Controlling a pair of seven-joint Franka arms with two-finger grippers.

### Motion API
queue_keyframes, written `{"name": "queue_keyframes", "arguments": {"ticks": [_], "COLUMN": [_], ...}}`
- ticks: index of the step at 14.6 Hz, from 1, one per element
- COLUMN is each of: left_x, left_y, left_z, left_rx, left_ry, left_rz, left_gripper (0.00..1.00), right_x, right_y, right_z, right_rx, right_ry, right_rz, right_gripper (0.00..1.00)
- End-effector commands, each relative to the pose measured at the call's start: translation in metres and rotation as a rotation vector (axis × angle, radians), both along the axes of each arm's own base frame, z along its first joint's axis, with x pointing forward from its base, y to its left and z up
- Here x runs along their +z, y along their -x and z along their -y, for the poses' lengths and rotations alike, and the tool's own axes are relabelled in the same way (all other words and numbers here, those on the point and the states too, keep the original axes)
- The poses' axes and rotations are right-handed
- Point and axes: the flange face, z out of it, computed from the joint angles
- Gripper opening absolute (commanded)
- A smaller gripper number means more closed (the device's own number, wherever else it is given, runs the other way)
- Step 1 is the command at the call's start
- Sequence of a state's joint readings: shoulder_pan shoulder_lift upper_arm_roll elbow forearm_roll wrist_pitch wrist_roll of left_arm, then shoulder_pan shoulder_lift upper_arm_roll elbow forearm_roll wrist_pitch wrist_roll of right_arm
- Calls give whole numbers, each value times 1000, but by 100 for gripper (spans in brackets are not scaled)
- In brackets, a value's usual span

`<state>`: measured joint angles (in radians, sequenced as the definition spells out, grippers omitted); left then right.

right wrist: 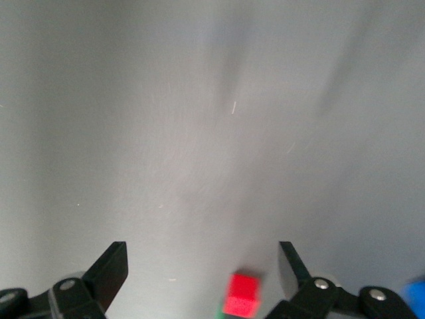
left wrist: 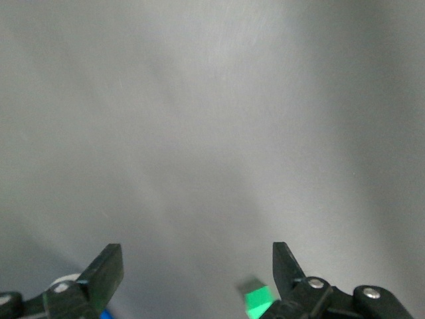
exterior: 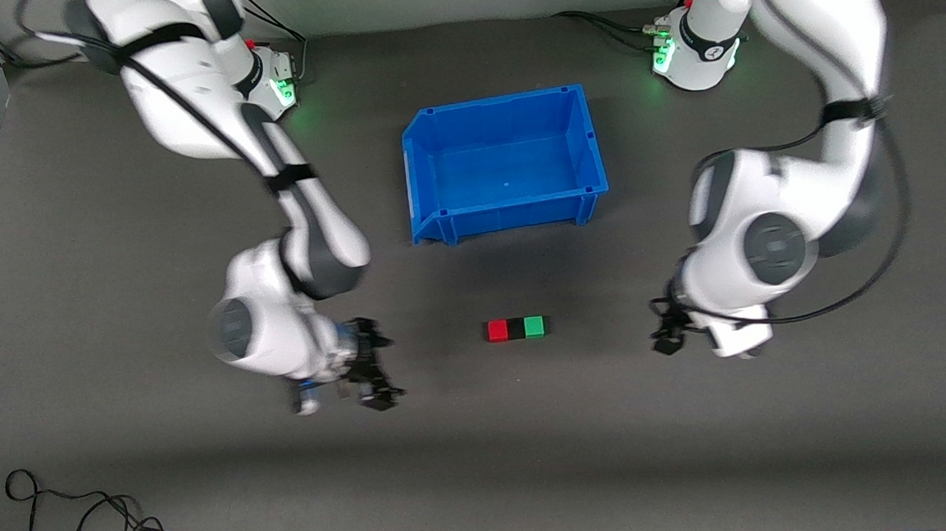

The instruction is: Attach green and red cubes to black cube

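Observation:
The red cube (exterior: pixel 497 330), the black cube (exterior: pixel 515 328) and the green cube (exterior: pixel 533 326) sit touching in one row on the dark table, black in the middle. My right gripper (exterior: pixel 373 374) is open and empty, apart from the row toward the right arm's end. Its wrist view shows the red cube (right wrist: pixel 241 296) past its open gripper (right wrist: pixel 201 254). My left gripper (exterior: pixel 668 331) is open and empty, apart from the row toward the left arm's end. Its wrist view shows the green cube (left wrist: pixel 255 300) by its open gripper (left wrist: pixel 197 256). The black cube is hidden in both wrist views.
A blue bin (exterior: pixel 511 214) stands farther from the front camera than the cube row, between the two arm bases. Loose black cables (exterior: pixel 87 527) lie at the table's near edge toward the right arm's end.

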<state>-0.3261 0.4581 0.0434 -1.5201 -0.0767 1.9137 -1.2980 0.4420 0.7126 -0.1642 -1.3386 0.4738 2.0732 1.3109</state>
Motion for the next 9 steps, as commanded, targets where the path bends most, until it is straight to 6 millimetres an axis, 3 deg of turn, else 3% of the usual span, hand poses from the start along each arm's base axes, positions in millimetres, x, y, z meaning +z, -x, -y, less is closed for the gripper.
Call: {"name": "queue_keyframes", "arguments": {"ticks": [1,6,9], "left_x": [27,87,110], "left_y": [20,40,64], "left_z": [-43,-136,-176], "left_rx": [-183,-548,-722], "left_ry": [0,40,79], "left_rz": [-36,-56,-24], "left_gripper": [100,100,100], "right_x": [63,155,194], "right_y": [8,23,37], "right_z": [71,177,216], "right_rx": [219,645,835], "right_ry": [56,217,252], "right_rz": [21,101,147], "right_gripper": [100,100,100]}}
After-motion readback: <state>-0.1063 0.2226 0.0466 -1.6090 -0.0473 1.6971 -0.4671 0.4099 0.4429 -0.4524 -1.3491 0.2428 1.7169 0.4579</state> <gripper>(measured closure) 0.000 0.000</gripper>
